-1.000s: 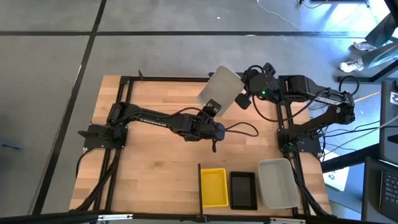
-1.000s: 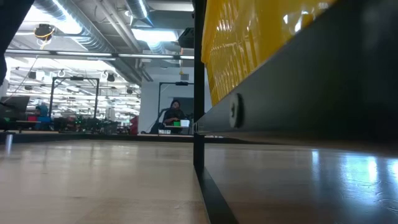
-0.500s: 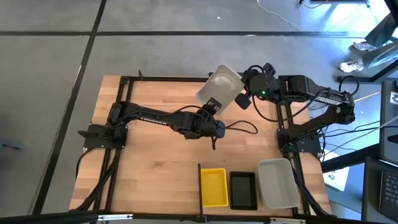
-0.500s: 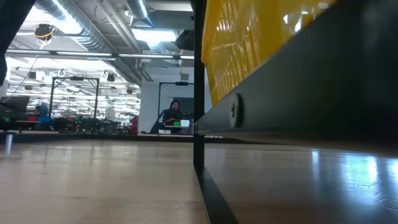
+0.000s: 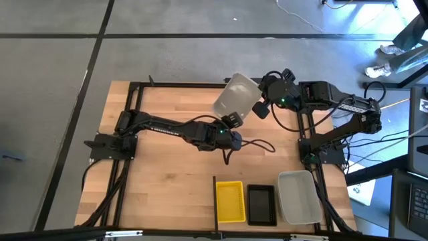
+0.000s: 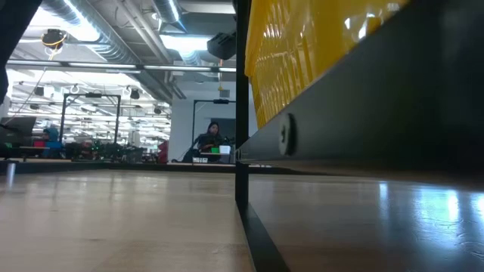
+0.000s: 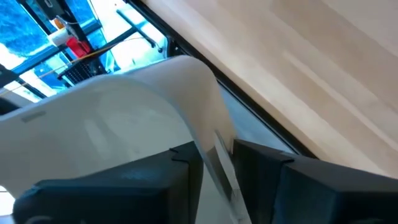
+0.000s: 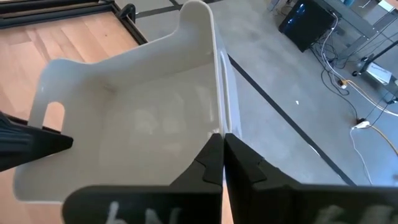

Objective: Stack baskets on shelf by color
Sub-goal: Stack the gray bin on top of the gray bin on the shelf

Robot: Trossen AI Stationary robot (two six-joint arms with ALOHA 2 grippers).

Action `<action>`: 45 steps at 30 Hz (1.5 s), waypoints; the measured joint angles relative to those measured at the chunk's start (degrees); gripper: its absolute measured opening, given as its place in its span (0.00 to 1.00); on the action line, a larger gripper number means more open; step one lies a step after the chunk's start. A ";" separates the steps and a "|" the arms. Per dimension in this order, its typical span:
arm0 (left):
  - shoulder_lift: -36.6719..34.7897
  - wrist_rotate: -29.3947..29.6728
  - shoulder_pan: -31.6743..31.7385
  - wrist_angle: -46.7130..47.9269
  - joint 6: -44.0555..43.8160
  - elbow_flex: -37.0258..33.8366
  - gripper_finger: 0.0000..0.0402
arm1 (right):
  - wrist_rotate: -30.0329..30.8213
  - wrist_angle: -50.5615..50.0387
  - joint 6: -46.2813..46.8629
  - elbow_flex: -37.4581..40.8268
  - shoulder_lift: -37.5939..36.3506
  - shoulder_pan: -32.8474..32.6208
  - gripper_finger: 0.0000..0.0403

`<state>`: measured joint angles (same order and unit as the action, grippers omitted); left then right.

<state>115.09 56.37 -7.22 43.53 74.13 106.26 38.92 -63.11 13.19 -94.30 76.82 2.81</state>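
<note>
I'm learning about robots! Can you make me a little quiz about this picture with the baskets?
1. True or false: the right gripper is pinching the grey-white basket.
2. How many basket piles sit on the shelf?
3. The left gripper is: A) beside the yellow basket, B) at the held basket's edge, jaws apart.

Key: 1 true; 2 three; 3 B.

Both arms are matte black, built of boxy jointed links. A loose black cable loops beside the left gripper [image 5: 232, 120]. A small green light glows just behind the right gripper [image 5: 257, 107]. Its fingers are flat, dark wedges.
</note>
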 joint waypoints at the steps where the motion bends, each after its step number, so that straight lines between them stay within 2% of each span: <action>1: 0.00 0.03 0.00 0.00 0.00 0.00 0.21 | 0.02 0.00 -0.02 0.00 0.00 0.00 0.00; 7: 0.00 -0.25 0.26 -0.65 -0.85 0.00 0.23 | 0.28 0.00 -0.24 0.00 0.00 0.00 0.00; 12: 0.00 -3.69 1.28 -0.35 -6.31 0.00 0.23 | 0.26 0.00 -0.35 0.00 0.00 0.00 0.00; 20: 0.00 -2.56 1.01 -0.68 -5.00 0.00 0.22 | 0.46 0.00 -0.37 0.02 0.00 0.04 0.00; 26: 0.00 -7.88 1.07 -0.89 -4.99 0.00 0.22 | 0.34 0.00 -1.46 0.07 -0.02 0.04 0.00; 41: 0.00 -8.33 1.05 -0.83 -5.00 0.00 0.22 | 0.39 0.00 -1.66 0.07 -0.02 0.02 0.00; 45: 0.00 -10.44 1.06 -1.39 -4.32 0.00 0.22 | 0.34 0.00 -1.70 0.07 -0.02 0.02 0.00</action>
<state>115.09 45.93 -6.16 42.14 69.81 106.26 39.26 -63.11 11.49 -94.24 76.79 2.83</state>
